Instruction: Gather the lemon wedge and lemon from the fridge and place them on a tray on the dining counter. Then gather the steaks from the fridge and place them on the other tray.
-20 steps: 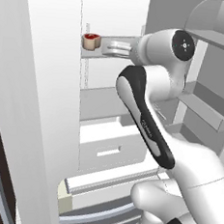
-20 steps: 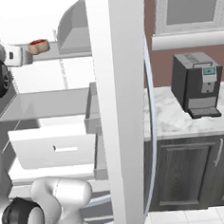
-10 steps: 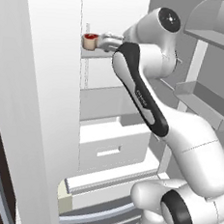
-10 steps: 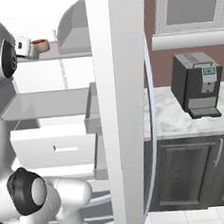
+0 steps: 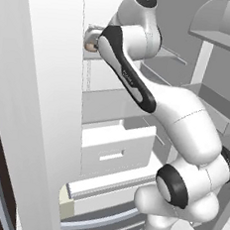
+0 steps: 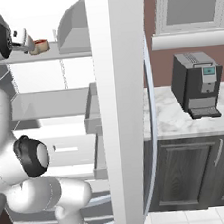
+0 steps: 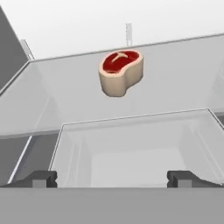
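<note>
One steak (image 7: 121,72), red on top with a tan rim, lies on an upper shelf (image 7: 183,74) of the open fridge, ahead of my gripper (image 7: 112,179) and a short gap away. The jaws stand wide open with nothing between them, and the fingertips (image 7: 43,178) are level with the shelf's front. From the right base view the steak (image 6: 40,45) sits just right of the gripper (image 6: 25,42). In the left base view the hand (image 5: 95,35) covers most of the steak (image 5: 88,46).
Below the shelf a white fridge drawer (image 5: 116,149) is pulled out, and a clear bin (image 7: 131,148) lies under the hand. Door shelves (image 5: 220,27) stand at the right. A coffee machine (image 6: 197,83) sits on the marble counter (image 6: 167,121) beyond the fridge wall (image 6: 121,108).
The arm has swung up and in toward the upper shelf, bringing the open gripper close to the steak. The steak itself has not moved.
</note>
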Motion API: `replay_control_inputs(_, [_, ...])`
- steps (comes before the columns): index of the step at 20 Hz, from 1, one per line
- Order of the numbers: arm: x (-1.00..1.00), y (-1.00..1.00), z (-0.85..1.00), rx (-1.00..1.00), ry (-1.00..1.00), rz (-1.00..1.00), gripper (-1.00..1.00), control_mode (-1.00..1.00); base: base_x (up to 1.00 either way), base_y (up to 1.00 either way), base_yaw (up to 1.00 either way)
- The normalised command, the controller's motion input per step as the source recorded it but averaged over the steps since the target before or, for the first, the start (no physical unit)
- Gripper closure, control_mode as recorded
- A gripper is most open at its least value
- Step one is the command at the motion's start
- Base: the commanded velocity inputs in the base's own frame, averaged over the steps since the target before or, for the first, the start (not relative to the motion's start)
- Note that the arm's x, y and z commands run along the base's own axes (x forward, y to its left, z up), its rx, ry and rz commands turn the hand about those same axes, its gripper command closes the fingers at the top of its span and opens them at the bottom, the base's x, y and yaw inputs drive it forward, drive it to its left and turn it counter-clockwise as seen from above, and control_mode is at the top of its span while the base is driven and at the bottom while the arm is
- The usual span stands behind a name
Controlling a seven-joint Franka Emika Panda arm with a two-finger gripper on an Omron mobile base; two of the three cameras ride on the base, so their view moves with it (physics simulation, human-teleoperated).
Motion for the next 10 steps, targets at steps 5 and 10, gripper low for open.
replay_control_inputs(5, [0.24,0.17,-0.28,-0.09,-0.02,0.01,-1.0,-1.0,0.0,0.0,0.0])
replay_control_inputs(10, [0.21,0.0,-0.11,-0.01,-0.07,0.02,-1.0,-1.0,0.0,0.0,0.0])
